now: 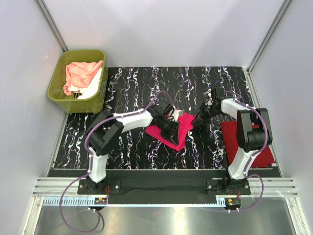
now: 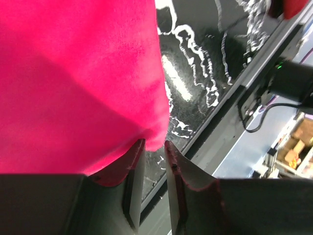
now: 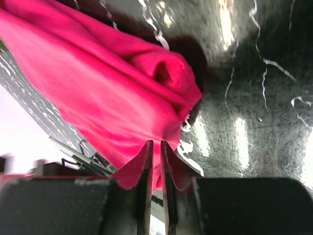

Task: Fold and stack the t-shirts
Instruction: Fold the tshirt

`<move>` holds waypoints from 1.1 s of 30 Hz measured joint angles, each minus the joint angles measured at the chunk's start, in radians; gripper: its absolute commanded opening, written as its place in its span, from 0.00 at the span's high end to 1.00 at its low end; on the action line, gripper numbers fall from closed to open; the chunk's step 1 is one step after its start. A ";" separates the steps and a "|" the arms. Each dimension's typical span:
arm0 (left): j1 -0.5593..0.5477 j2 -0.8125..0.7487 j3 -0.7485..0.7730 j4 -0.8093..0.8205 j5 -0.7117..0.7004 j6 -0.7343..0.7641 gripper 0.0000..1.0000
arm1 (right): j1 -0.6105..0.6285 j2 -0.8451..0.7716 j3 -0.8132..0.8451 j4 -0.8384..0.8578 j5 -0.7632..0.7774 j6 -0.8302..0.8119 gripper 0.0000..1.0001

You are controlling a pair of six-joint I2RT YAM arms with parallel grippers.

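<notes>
The hot pink t-shirt lies folded mid-table. My left gripper is at its near edge. In the left wrist view the jaws stand a little apart at the shirt's edge, with bare table showing through the gap. My right gripper is at the shirt's right edge. In the right wrist view it is shut on a fold of the pink cloth. A darker red t-shirt lies folded at the right, partly under the right arm. The peach-pink t-shirt and the white t-shirt lie in the tub.
The olive-green tub stands at the back left, on the black marbled tabletop. Grey walls close the sides and back. A metal rail runs along the near edge by the arm bases.
</notes>
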State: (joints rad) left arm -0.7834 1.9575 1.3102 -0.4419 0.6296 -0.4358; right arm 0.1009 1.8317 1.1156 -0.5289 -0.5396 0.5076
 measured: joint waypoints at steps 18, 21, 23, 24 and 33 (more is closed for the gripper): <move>-0.101 0.070 -0.028 0.045 0.011 -0.011 0.74 | -0.025 0.189 0.225 -0.035 0.119 -0.054 0.79; -0.110 0.070 -0.028 0.047 0.011 -0.011 0.70 | -0.025 0.189 0.291 -0.093 0.170 -0.090 0.75; -0.111 0.058 -0.028 0.043 0.007 -0.008 0.66 | -0.025 0.180 0.321 -0.119 0.196 -0.109 0.73; -0.111 0.045 -0.028 0.034 -0.002 -0.003 0.65 | -0.025 0.166 0.325 -0.132 0.212 -0.117 0.71; 0.040 -0.272 -0.024 -0.070 -0.174 0.082 0.62 | 0.026 -0.203 0.256 -0.290 0.417 -0.168 0.58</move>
State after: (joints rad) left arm -0.7433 1.6859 1.2858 -0.5121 0.4561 -0.3534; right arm 0.1268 1.6287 1.3716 -0.8192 -0.1230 0.3397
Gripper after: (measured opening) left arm 0.399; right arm 0.384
